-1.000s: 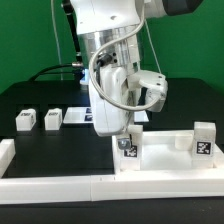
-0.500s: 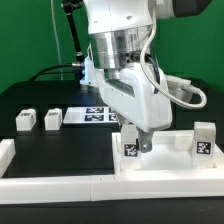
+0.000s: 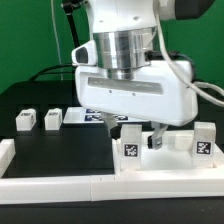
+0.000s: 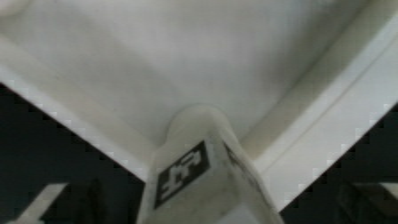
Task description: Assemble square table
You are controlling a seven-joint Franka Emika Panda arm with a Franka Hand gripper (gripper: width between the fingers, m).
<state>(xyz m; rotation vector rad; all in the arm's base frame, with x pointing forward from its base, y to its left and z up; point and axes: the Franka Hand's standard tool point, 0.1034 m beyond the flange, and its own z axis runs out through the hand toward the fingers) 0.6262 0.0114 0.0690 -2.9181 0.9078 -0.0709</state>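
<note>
The square table's white slab (image 3: 168,160) lies at the exterior view's right, and its surface (image 4: 196,60) fills much of the wrist view. A tagged leg block (image 3: 130,147) stands upright at the slab's near-left corner, its tag also showing in the wrist view (image 4: 199,168). My gripper (image 3: 133,138) hangs straight over this leg, open, with a finger well clear on each side of it. A second leg (image 3: 203,141) stands at the slab's right corner. Two more leg blocks (image 3: 25,120) (image 3: 53,118) lie loose on the black table at the left.
The marker board (image 3: 92,116) lies flat behind the gripper. A long white border rail (image 3: 55,186) runs along the front edge, with a short piece (image 3: 5,150) turning up at the left. A cable loops off the arm at the right.
The jaws have opened wide and let go of the leg at the slab's corner. The hand has turned about its vertical axis, so its broad face now shows.
</note>
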